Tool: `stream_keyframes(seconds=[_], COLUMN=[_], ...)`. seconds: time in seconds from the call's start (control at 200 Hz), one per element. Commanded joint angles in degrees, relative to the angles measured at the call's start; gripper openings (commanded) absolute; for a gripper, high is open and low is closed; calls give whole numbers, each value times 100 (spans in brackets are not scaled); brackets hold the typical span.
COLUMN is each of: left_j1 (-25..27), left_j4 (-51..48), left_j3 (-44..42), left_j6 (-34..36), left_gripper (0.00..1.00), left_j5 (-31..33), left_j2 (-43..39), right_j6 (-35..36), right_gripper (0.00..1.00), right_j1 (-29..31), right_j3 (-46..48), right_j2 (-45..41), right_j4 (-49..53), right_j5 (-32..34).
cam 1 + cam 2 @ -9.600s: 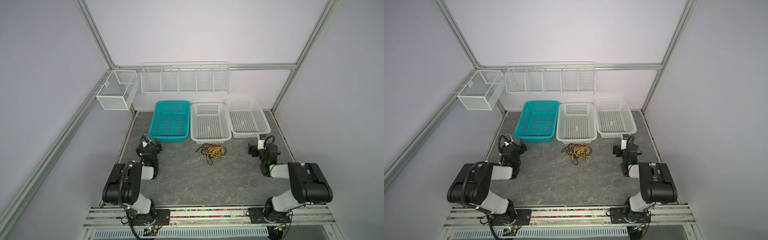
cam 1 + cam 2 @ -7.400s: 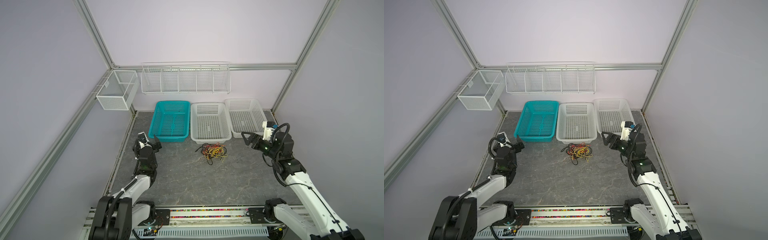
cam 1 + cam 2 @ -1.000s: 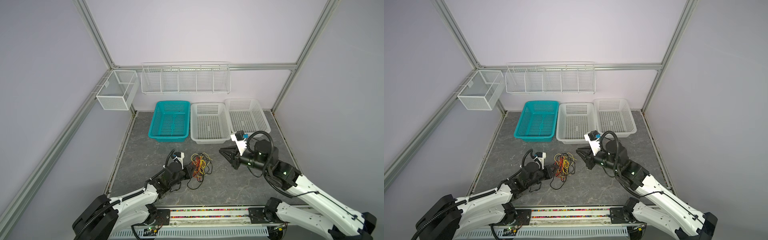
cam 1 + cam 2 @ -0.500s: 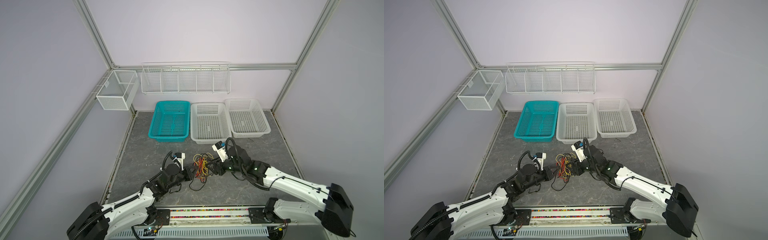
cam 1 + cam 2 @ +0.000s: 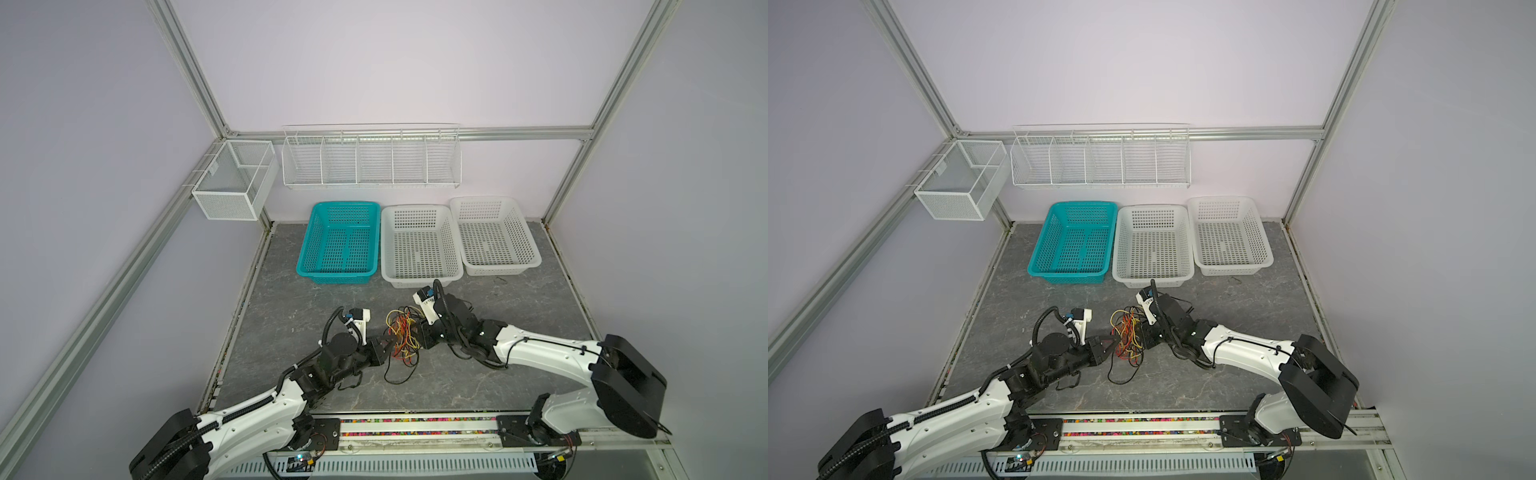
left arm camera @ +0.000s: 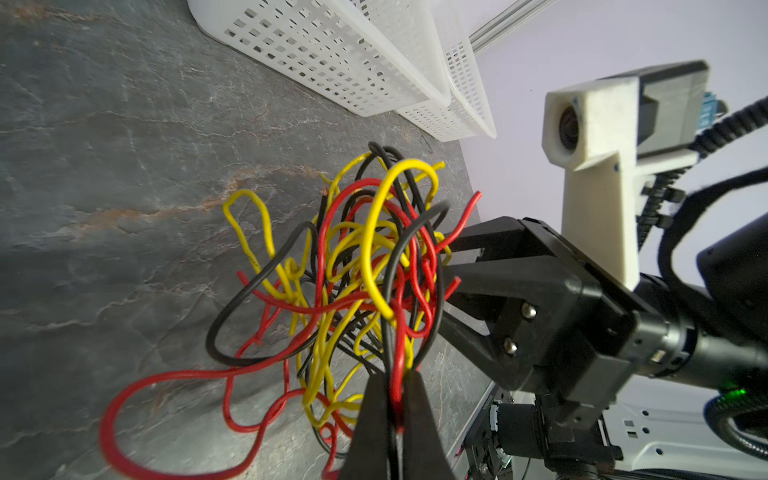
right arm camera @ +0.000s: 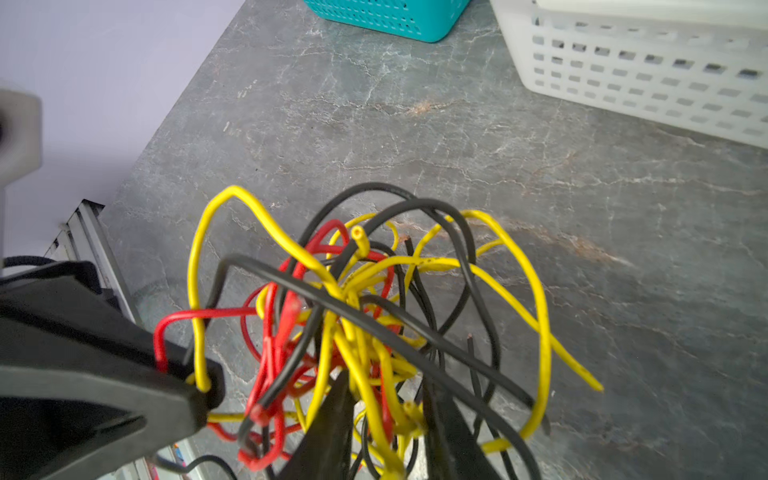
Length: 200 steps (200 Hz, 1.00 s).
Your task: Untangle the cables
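While my left gripper [image 6: 392, 386] is clamped on red and black strands of the cables [image 5: 401, 332], bunched on the bench [image 5: 316, 307] between the arms, I'd ease the right gripper [image 7: 386, 386], astride yellow loops though I cannot tell whether it grips, away slowly so no knot tightens.

Cables [image 5: 401, 337] on table [image 5: 299, 307], before baskets [image 5: 419, 279]

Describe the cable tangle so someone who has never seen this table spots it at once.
Start at the grey stone-patterned table with a teal basket and two white baskets along its back edge. In front of the middle basket, between the two arms, is the cable tangle. It is a knot of thin red, yellow and black wires, unlike the arms' thick ribbed black hoses.
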State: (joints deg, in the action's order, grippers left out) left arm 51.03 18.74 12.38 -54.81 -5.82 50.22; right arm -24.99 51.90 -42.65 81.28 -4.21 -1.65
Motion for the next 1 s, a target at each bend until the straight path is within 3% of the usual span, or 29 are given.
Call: stream_keyframes(seconds=[0.0,0.1,0.39,0.485,0.62,0.805,0.995], left_j1=[74,68,69,58,50,51,73], left_j4=[382,176,-1581,-2442,-2767,-2145,-1015], left_j3=[-43,-44,5,159,223,285,514], left_j6=[-91,-36,180,233,260,375,275], left_gripper=[0,0,0,10,37,52,71], left_j5=[-121,-33,1048,1549,1771,1240,372], left_j2=[-134,-287,-1402,-1878,-2323,-1981,-746], right_j6=[143,278,512,569,495,531,534], right_gripper=[15,6,6,6,6,6,6], right_j1=[-20,-16,-281,-550,-953,-973,-973], right_j3=[175,293,849,1020,1360,1421,1444], right_j2=[-160,-416,-1594,-1870,-2153,-2047,-1901], right_j4=[-440,-291,151,262,87,-290,-530], right_j5=[134,303,459,281,-59,-766,-1175])
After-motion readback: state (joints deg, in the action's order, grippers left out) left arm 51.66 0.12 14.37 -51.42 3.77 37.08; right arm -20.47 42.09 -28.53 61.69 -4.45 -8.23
